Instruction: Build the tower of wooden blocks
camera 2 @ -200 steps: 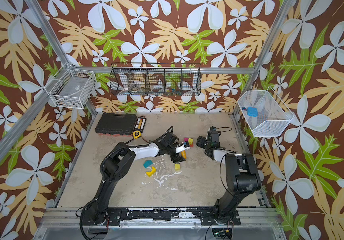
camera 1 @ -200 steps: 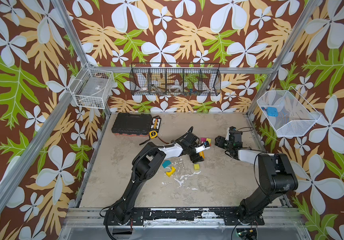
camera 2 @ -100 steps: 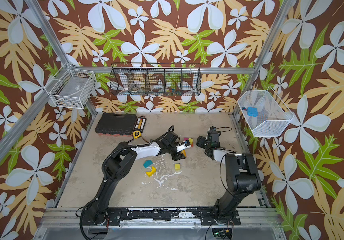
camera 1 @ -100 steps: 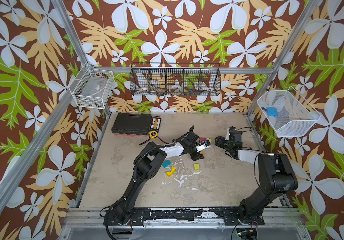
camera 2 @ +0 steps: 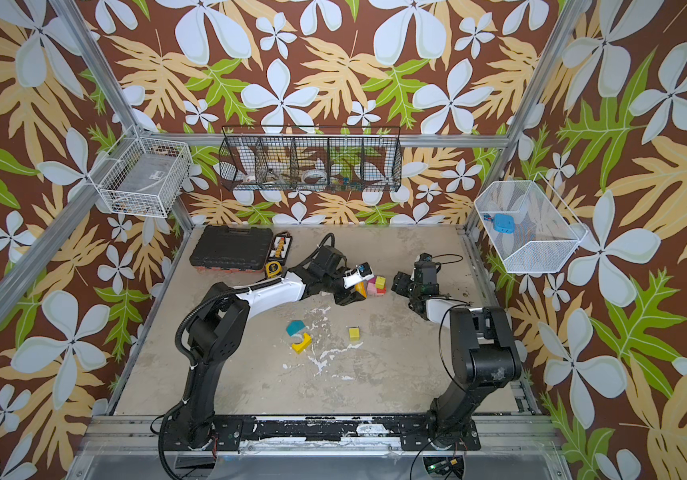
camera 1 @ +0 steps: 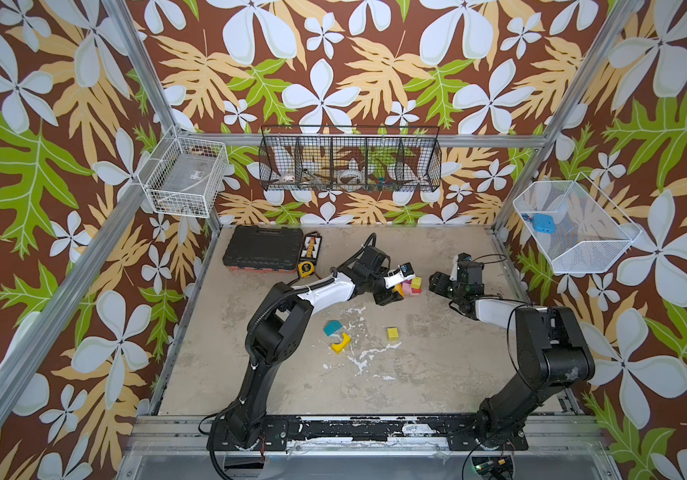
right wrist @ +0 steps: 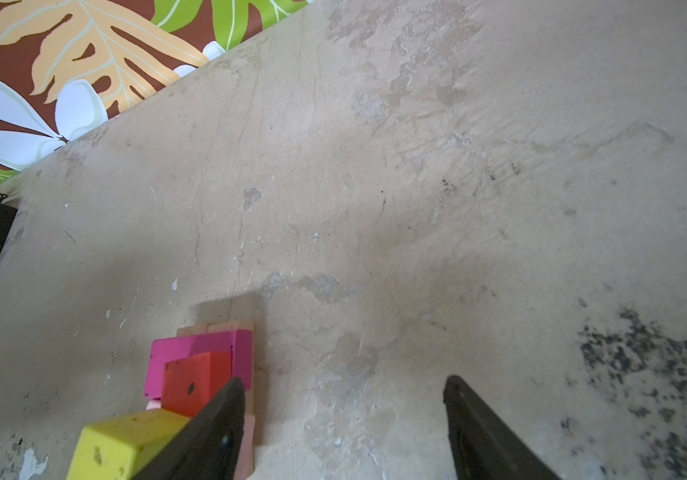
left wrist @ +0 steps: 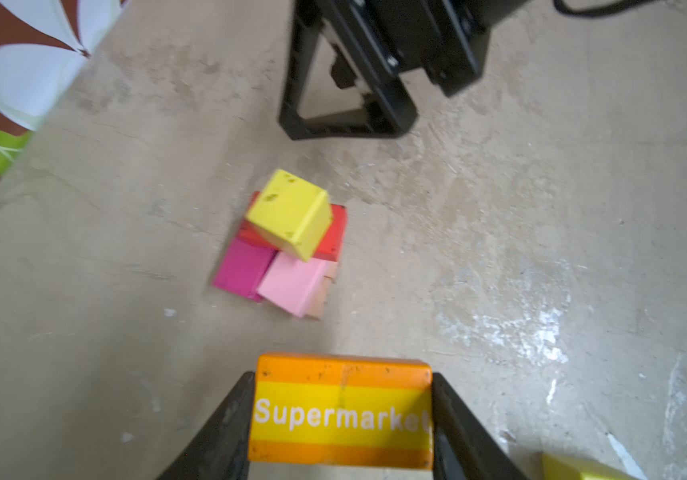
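The tower [left wrist: 292, 282] sits toward the back of the surface [camera 1: 437, 374], between the two arms: a yellow cube [left wrist: 290, 212] on a red block [left wrist: 335, 237], magenta and pink below. Left hand [left wrist: 342, 376] is clamped on the orange Supermarket block [left wrist: 342, 411]; right hand [right wrist: 346, 415] is spread, empty. I'd keep it level, centre it over that skewed cube and lower slowly. Containers: the black wire basket [camera 1: 350, 183] holds tape rolls and bits, the right mesh basket [camera 1: 583, 249] a blue gadget [camera 1: 541, 222], and the left white basket [camera 1: 175, 203] something clear.

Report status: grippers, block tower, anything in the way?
Left gripper shut on orange wooden "Supermarket" block. Low coloured wood-block tower stands, yellow cube on top. Right gripper open, empty, close beside it. Nothing between block and tower.
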`<state>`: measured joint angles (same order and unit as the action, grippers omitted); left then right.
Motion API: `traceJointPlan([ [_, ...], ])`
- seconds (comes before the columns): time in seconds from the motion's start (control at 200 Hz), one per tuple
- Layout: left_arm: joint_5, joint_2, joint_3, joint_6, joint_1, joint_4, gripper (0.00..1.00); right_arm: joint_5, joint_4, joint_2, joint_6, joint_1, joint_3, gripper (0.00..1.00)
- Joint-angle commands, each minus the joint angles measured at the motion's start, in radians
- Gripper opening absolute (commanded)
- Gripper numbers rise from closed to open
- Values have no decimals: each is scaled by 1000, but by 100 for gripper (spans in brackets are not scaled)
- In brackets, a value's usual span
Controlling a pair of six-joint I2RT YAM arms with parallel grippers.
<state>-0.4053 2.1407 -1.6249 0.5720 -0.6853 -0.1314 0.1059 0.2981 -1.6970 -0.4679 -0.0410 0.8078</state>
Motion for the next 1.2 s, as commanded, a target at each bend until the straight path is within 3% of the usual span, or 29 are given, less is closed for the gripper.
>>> traceJointPlan([
  [0.0,-28,29,-78,81,12,-73,19,12,-6,-20,0,0,22,75],
  [0.215,-104,172,-338,290,36,-290,11,30,-38,-56,4,-2,58,73],
  [0.255,-113,192,-375,311,43,-309,0,31,-38,-57,4,-3,60,73],
  [0.48,-133,247,-450,423,51,-356,0,31,-37,-56,6,-3,59,73],
  [0.771,-186,296,-529,451,50,-428,0,22,-49,-65,9,-11,69,73],
  [0.976,-151,371,-639,412,44,-472,0,14,-60,-73,14,-19,79,73],
  [1.196,-120,400,-651,384,24,-441,0,11,-64,-75,15,-20,83,73],
])
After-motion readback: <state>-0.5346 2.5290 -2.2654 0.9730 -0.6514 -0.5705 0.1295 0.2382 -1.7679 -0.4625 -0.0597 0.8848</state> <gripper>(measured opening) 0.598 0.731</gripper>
